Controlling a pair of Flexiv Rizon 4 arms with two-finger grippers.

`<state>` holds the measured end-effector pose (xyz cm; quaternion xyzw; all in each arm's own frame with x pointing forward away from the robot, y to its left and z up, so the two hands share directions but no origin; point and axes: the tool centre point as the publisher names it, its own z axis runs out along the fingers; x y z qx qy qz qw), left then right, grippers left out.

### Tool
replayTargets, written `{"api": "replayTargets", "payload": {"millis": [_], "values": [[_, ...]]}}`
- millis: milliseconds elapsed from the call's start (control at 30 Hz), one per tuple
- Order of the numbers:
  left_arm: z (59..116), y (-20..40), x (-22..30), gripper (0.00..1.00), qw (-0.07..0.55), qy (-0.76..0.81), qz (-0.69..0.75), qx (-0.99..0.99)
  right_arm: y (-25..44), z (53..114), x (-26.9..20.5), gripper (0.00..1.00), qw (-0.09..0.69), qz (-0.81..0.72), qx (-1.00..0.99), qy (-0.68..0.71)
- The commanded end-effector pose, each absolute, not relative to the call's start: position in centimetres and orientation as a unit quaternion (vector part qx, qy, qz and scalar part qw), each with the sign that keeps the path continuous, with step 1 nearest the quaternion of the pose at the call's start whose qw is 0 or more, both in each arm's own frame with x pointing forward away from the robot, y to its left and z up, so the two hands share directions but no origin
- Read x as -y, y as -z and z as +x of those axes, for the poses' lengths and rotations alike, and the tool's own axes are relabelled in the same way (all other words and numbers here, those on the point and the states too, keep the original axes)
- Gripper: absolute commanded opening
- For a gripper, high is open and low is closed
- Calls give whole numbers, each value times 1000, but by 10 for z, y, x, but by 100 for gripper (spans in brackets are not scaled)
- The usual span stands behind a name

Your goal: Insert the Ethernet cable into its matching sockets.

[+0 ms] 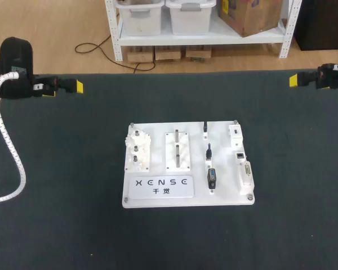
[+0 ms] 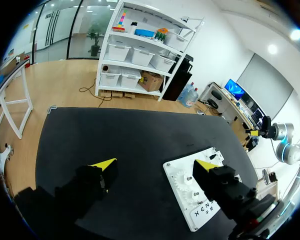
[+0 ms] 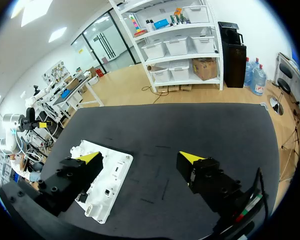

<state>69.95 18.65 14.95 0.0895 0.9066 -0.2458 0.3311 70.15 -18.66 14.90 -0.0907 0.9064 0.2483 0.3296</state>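
The white board (image 1: 225,197) bears a label (image 1: 161,186) with two lines of dark print.

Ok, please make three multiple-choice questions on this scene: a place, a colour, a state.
1. Where does the white board lie?
A. in the middle of the table
B. at its left edge
C. in a gripper
2. What colour is the table's cover?
A. red
B. black
C. white
3. How are the left gripper and right gripper?
A. both shut on a cable
B. both open, empty
C. one open, one shut
Answers: 1 A, the head view shows it central; 2 B, dark cover surrounds the board; 3 B, both gape wide, holding nothing.
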Motion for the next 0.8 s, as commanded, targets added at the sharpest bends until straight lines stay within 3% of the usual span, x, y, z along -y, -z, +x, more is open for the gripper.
{"api": "replayTargets", "payload": {"millis": [33,333,600,800], "values": [[700,-151,-185,100,329,242,88,-909,-149,701,186,100,329,-90,-907,-247],[700,-151,-185,100,329,242,88,-909,-149,701,186,100,329,-90,-907,-247],[711,-158,-129,100,402,263,369,-796,-149,701,186,100,329,-90,-907,-247],[708,-151,-77,100,414,284,540,-675,-149,701,186,100,329,-90,-907,-247]]}}
